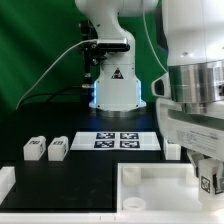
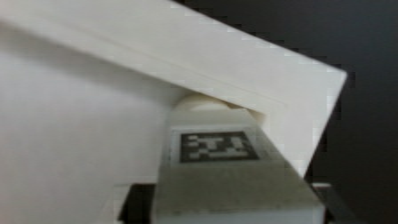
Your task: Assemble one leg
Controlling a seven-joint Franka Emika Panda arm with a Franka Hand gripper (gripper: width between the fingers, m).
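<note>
My gripper [image 1: 206,170] is shut on a leg [image 1: 208,182], a small white block with a black-and-white tag, and holds it upright over the right side of the large white tray-like panel [image 1: 150,190]. In the wrist view the leg [image 2: 217,150] runs out from between the dark fingers of the gripper [image 2: 228,208], and its far end meets the inside corner of the panel [image 2: 107,110], under the raised rim. Two more legs [image 1: 35,149] [image 1: 58,149] lie side by side at the exterior view's left. Another leg [image 1: 172,151] lies just behind the panel, near the gripper.
The marker board [image 1: 125,140] lies flat in front of the robot base [image 1: 115,95]. A white bracket-like piece [image 1: 6,182] sits at the exterior view's left edge. The table top is black, with a green backdrop behind it.
</note>
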